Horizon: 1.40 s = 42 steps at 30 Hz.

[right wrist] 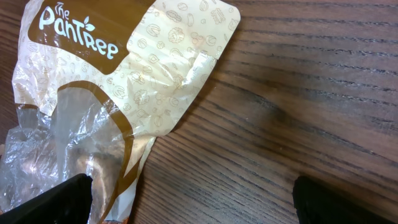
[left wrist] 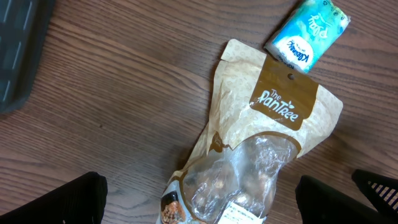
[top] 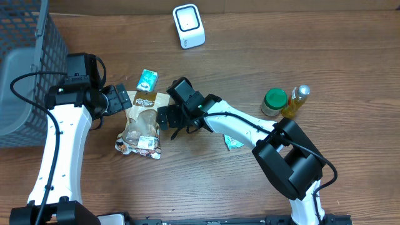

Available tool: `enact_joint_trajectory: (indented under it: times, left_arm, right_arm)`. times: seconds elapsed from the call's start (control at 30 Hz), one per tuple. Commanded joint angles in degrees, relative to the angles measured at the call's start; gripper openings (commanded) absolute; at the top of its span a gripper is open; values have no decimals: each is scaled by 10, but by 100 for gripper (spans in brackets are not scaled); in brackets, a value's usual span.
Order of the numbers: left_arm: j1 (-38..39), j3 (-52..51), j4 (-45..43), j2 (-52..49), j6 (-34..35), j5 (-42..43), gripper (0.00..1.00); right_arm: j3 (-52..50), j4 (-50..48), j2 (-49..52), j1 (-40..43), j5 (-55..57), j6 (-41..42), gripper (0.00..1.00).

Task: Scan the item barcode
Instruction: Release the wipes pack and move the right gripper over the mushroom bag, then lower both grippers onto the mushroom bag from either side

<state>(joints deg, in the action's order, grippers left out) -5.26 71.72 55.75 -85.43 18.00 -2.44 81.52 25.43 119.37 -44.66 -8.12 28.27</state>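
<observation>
Step in hand, as I judge it: pre-grasp, nothing picked up. The snack bag [top: 141,122] lies flat on the table [top: 250,200] between my 2 grippers, brown header toward the far side, clear window in the middle.

My left gripper [top: 125,101] sits at the bag's left upper edge with its jaws spread wide and nothing between them. In the left wrist view both fingers [left wrist: 74,199] frame the bag from above. My right gripper [top: 161,117] is just beside the bag's right edge, also wide open and empty. In the right wrist view the bag's edge reaches in beside 1 fingertip, bare wood beyond.

The scanner [top: 189,25] stands at the far side, well apart from the bag. A small teal packet [top: 147,79] touches the bag's top corner. The jar [top: 274,102] and bottle [top: 295,101] are off to the right, no concern.

There is a white label [top: 148,142] at the bag's near end. It may carry the barcode, too small to tell.

Next move needs 1 gripper to close on a bag edge without dragging the teal packet, then lift and carry it to the scanner. The code side has to face the scanner window. The crinkly film may slip or fold over the label.
</observation>
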Motion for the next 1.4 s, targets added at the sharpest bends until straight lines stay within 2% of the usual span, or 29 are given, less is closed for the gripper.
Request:
enact_joint_trajectory:
  times: [0.0,0.23,0.37,0.43,0.5,0.77,1.07,1.37]
  left_arm:
    - [0,4,-1,-5,-2,-7,100]
    - [0,4,-1,-5,-2,-7,100]
    - [0,4,-1,-5,-2,-7,100]
    - [0,4,-1,-5,-2,-7,100]
    - [0,4,-1,-5,-2,-7,99]
    - [0,4,-1,-5,-2,-7,100]
    - [0,4,-1,-5,-2,-7,99]
    - [0,4,-7,-5,1,52,100]
  right_arm:
    - [-4,-3,0,0,6,0,100]
    - [-4,-54,0,0,4,3,100]
    - [-4,-46,0,2,4,3,100]
    - [-4,-37,0,2,4,2,87]
    - [-4,-27,0,2,6,2,82]
    - [-4,-18,0,2,6,3,83]
    - [-3,-15,-12,8,5,2,92]
    - [-3,38,-53,44,5,3,97]
